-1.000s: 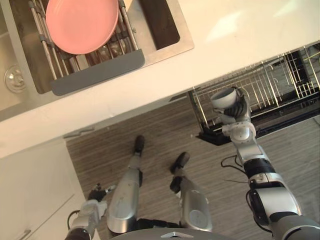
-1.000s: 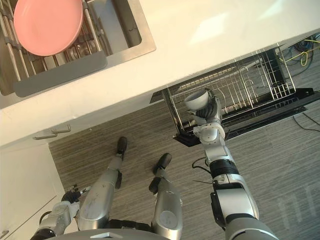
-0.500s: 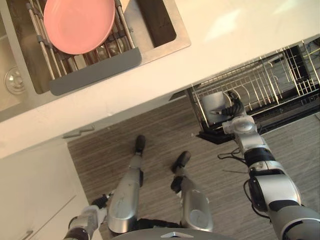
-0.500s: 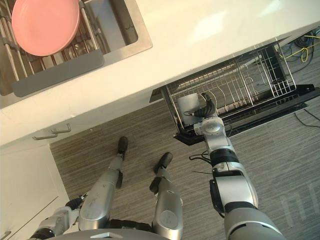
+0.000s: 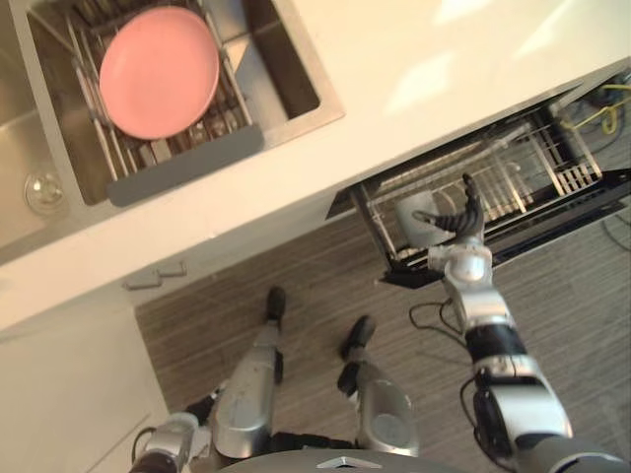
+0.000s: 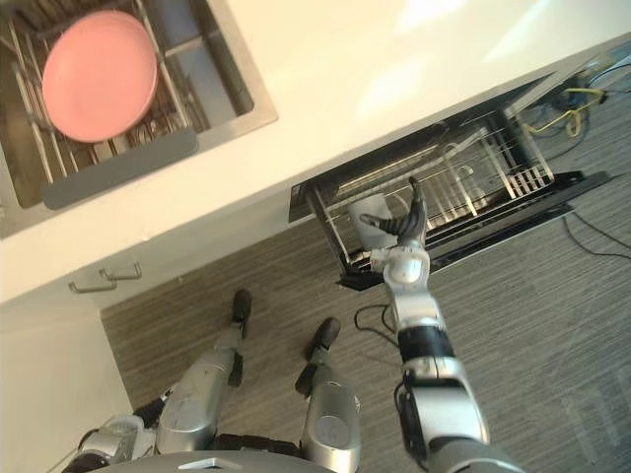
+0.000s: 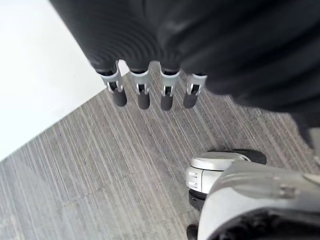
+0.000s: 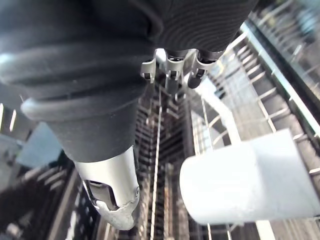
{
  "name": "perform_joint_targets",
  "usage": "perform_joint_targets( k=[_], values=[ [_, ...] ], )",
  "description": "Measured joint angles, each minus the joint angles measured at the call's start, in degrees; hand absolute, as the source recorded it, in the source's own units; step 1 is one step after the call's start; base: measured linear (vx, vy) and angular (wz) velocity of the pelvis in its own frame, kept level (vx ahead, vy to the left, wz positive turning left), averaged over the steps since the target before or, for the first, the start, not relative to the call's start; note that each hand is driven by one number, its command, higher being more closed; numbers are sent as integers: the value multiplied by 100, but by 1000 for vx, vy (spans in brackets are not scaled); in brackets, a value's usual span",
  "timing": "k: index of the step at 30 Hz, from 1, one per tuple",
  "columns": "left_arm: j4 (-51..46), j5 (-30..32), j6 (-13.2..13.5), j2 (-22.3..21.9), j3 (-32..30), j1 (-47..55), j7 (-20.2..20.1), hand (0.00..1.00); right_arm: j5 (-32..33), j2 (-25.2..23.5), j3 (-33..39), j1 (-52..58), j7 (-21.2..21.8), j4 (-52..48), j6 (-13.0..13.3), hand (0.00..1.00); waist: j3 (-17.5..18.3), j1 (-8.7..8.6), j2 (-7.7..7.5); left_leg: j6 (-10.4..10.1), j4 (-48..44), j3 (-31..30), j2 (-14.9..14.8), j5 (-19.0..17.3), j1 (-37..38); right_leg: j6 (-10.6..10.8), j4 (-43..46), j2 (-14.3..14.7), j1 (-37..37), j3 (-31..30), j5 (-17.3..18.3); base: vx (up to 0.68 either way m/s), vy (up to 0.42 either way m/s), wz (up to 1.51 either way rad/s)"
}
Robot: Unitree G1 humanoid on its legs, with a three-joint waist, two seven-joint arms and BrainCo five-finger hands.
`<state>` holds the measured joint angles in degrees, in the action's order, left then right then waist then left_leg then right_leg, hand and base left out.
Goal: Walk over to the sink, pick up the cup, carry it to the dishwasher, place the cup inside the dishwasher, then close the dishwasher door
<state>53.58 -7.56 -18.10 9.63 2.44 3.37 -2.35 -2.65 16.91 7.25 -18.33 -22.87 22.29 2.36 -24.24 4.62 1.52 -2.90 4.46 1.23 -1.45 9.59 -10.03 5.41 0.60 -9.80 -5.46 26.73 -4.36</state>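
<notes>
Right hand (image 5: pixel 459 223) is up at the pulled-out dishwasher rack (image 5: pixel 518 172), fingers fanned out straight and holding nothing. From the left eye view, the pale cup (image 5: pixel 419 218) sits inside the near corner of that wire rack, just beside the spread fingers. The dark dishwasher door (image 5: pixel 590 193) hangs open beneath the rack, over the striped wood floor (image 5: pixel 296 261). Up on the cream countertop (image 5: pixel 414 79), the steel sink (image 5: pixel 296 74) holds a drying rack (image 5: pixel 187 163) with a pink plate (image 5: pixel 159 72) resting on it.

From the right eye view the same holds: the cup is in the rack's front corner with the open hand standing right next to it.

Looking along the left wrist, the left hand (image 7: pixel 143 94) hangs low over the floor beside a white cabinet front (image 7: pixel 40 75). Its fingers are loose and grip nothing.

Along the right wrist, the fingers (image 8: pixel 172 70) point out over the rack wires and the thumb (image 8: pixel 112 192) stands well off to one side. The cup lies on the wires, and none of them closes round it.
</notes>
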Motion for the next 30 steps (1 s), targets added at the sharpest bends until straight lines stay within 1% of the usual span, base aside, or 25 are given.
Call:
perform_joint_targets(
  k=[1,2,3,4,5,6,7,8,9,10,11,12,13,14,15,18,20,21,22,24,25,26,28,29,30],
  values=[
    [2,-265,8,-18,-197,173,194,0,157,-274,194,500,-170,-300,171,0,213,-20,-89,-3,1,48,-3,-46,99,18,-9,-1,101,4,37,104,-41,-1],
    [10,-366,51,-62,-460,329,303,0,494,-588,394,967,-271,-696,412,0,398,-69,-169,34,6,54,-7,-109,208,38,6,1,204,23,98,109,-48,-1],
    [22,-365,77,-73,-571,395,340,0,707,-746,484,1184,-274,-901,548,0,495,-98,-210,19,22,55,-9,-149,242,40,24,-2,238,38,141,76,-39,3],
    [89,-358,155,-105,-792,486,358,0,1228,-1034,599,1520,-245,-1310,824,0,672,-162,-299,50,33,56,-18,-210,282,51,125,-12,245,66,243,59,-40,5],
    [132,-350,245,-143,-933,546,366,0,1830,-1285,698,1728,-97,-1616,1197,0,768,-211,-391,117,35,68,-17,-274,326,30,313,-54,238,66,417,21,-30,9],
    [131,-346,277,-140,-977,575,378,0,2114,-1390,732,1801,-16,-1754,1368,0,797,-237,-430,132,35,76,-15,-290,339,27,438,-88,233,72,499,33,-33,15],
    [126,-338,329,-139,-1100,620,459,0,2564,-1575,759,1885,181,-2032,1632,0,847,-277,-511,147,36,80,-8,-303,449,41,711,-166,219,80,669,36,-31,20],
    [124,-337,392,-152,-1145,653,589,0,2842,-1687,734,1921,424,-2326,1797,0,890,-293,-575,147,38,72,13,-307,520,52,929,-211,214,59,805,41,-37,19],
    [125,-338,442,-151,-1147,663,671,0,2953,-1701,704,1942,586,-2481,1855,0,924,-293,-598,147,39,55,24,-310,514,57,995,-233,216,56,844,13,-35,14],
    [117,-340,492,-155,-1147,679,777,0,3021,-1694,599,1958,819,-2708,1893,0,984,-299,-619,146,40,34,28,-311,517,62,1012,-238,222,59,876,9,-43,14],
    [107,-357,544,-171,-1150,692,924,0,3034,-1667,428,1971,1135,-3093,1866,0,1112,-292,-627,141,42,-10,12,-313,516,55,903,-182,260,65,860,36,-48,16],
    [106,-365,543,-177,-1150,691,971,0,3028,-1652,380,1964,1255,-3208,1814,0,1154,-293,-624,134,42,-46,6,-310,519,47,830,-145,305,78,824,75,-74,25],
    [98,-419,539,-183,-1149,697,1049,0,3028,-1624,332,1948,1447,-3331,1693,0,1233,-294,-620,72,43,-141,-6,-273,521,6,635,-57,455,105,731,61,-62,24],
    [98,-472,537,-184,-1148,697,1095,0,3034,-1605,323,1928,1524,-3328,1629,0,1261,-287,-624,87,43,-168,-11,-259,528,17,546,-19,536,124,688,91,-87,35],
    [94,-578,544,-194,-1151,702,1228,0,3143,-1540,280,1909,1705,-3322,1478,0,1311,-262,-625,82,41,-261,-8,-223,619,43,347,35,732,188,604,81,-60,29],
    [62,-576,653,-281,-1271,748,1432,0,3378,-1427,177,1863,2021,-3316,1457,0,1388,-213,-604,64,39,-311,-3,-197,649,42,248,70,840,202,579,46,-32,19],
    [-32,-495,703,-369,-1362,821,1605,0,3373,-1348,158,1685,2198,-3327,1482,0,1410,-181,-554,57,40,-390,15,-193,706,25,242,91,945,202,597,5,-16,15],
    [-32,-440,703,-379,-1359,827,1621,0,3375,-1293,123,1672,2202,-3354,1482,0,1422,-183,-533,57,41,-428,22,-194,713,19,243,94,988,201,615,-57,-8,29],
    [-31,-343,703,-409,-1373,836,1640,0,3370,-1154,8,1675,2194,-3472,1480,0,1442,-186,-487,105,44,-423,29,-296,746,16,241,92,1090,234,653,-57,9,33],
    [-3,-316,694,-448,-1437,858,1658,0,3334,-1100,-47,1630,2115,-3652,1462,0,1457,-198,-444,264,44,279,-80,-492,883,81,146,57,1337,408,608,-33,15,49],
    [0,-229,689,-489,-1526,891,1661,0,3320,-1050,4,1615,2049,-3752,1469,0,1504,-286,-406,330,41,929,-185,-533,937,125,62,10,1485,609,577,9,50,76],
    [-1,-171,689,-532,-1584,926,1678,0,3320,-915,29,1586,1963,-3754,1460,0,1567,-337,-325,353,40,1260,-246,-437,947,146,60,-20,1551,719,582,15,72,74],
    [1,-147,691,-635,-1574,980,1695,0,3281,-826,88,1587,1867,-3740,1368,0,1622,-325,-220,263,42,1264,-268,-233,923,212,98,-39,1570,692,650,7,84,38],
    [1,-124,691,-629,-1577,1057,1697,0,3104,-845,72,1587,1847,-3729,1257,0,1627,-285,-211,276,42,1262,-234,-224,927,181,163,-82,1557,618,728,0,67,18],
    [3,-124,689,-627,-1578,1098,1698,0,3024,-848,58,1586,1847,-3728,1217,0,1627,-281,-211,278,43,1265,-228,-223,931,181,182,-88,1552,584,744,0,57,8]
  ],
)
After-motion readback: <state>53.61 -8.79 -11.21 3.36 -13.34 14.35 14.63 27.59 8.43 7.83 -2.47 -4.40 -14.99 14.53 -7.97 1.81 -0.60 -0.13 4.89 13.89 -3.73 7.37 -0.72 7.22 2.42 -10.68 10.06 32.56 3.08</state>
